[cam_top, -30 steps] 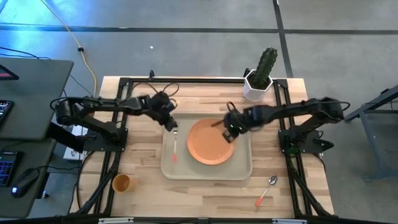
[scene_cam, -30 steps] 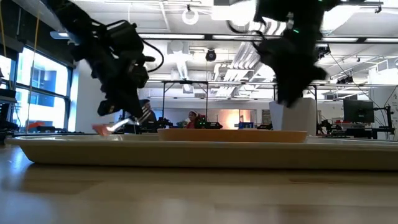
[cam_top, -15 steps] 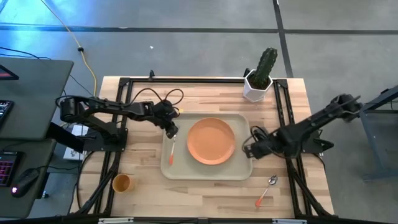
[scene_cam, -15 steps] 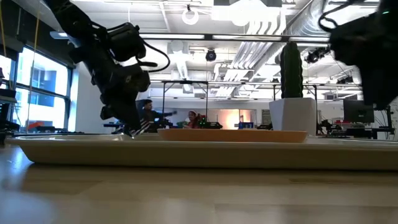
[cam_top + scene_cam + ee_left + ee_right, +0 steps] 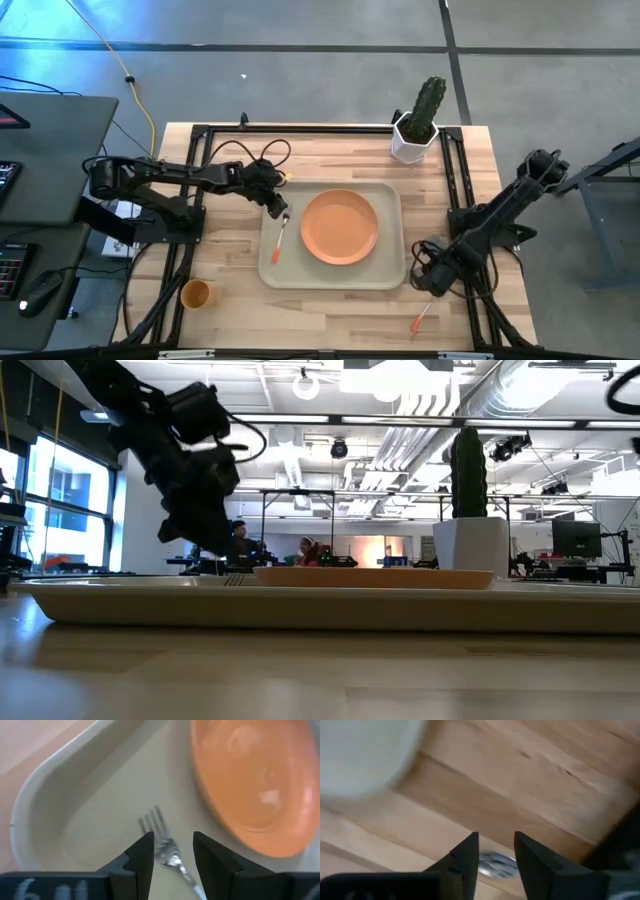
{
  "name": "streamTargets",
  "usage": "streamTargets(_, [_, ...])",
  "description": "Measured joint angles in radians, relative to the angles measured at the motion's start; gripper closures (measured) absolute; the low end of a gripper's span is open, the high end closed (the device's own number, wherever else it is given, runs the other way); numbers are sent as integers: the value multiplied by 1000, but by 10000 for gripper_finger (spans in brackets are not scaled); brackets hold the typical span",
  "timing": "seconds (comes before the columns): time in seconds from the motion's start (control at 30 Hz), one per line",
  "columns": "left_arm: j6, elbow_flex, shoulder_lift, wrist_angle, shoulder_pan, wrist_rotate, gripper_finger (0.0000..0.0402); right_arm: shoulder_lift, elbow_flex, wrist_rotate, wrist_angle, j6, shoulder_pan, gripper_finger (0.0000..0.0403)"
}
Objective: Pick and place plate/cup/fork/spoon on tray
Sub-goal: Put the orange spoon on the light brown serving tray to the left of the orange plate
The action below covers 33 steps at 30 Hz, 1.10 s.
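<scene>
The beige tray [image 5: 333, 280] lies flat in the middle of the wooden worktop [image 5: 230, 300], a rounded rectangle with a low raised rim. Inside it, toward its right half, sits the round, shallow orange plate [image 5: 340, 227], smooth and glossy in the left wrist view [image 5: 250, 780]. Along the tray's left strip lies the fork [image 5: 278, 237], silver tines toward the far side and orange handle toward the near side, flat on the tray floor just beside the plate but apart from it.

The left gripper [image 5: 275, 203] hovers at the tray's far-left corner, above the fork's tine end. Its fingers stand parted with the fork's neck [image 5: 167, 851] between them, and they hold nothing.

The small orange-yellow cup [image 5: 194, 294] stands by itself on the worktop near the front-left corner, well apart from the tray. The spoon [image 5: 424, 315] lies on bare wood off the tray's near-right corner; only its orange handle and part of its silver stem show from above. The right gripper [image 5: 428, 283] hangs low over the spoon's bowl end, its fingers spread with a shiny, blurred metal piece [image 5: 495, 859] between them that is probably the bowl, not gripped as far as the view shows.

A white pot with a green cactus [image 5: 418, 122] stands at the far-right corner, leaving open wood between it and the tray.
</scene>
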Motion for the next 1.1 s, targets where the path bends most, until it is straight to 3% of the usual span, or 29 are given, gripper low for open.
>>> streamTargets(0.2, [-19,27,-55,10,-55,-18,271,-10,-34,-55,-4,-190,36,234])
streamTargets(0.37, [-48,42,-64,11,-111,-21,270,-28,-184,-191,270,-245,22,218])
streamTargets(0.47, [-79,42,-64,5,-151,-12,270,-47,-252,-215,435,-233,23,218])
streamTargets(0.6, [-120,42,-64,3,-193,-18,270,-56,-294,-230,486,-215,23,221])
streamTargets(0.77, [-156,42,-64,2,-210,-25,270,-59,-299,-243,472,-256,23,268])
streamTargets(0.93, [-177,42,-64,9,-204,-27,270,-76,-302,-275,479,-282,24,375])
streamTargets(1.1, [-185,42,-64,80,-201,-26,271,-158,-295,-252,471,-247,24,385])
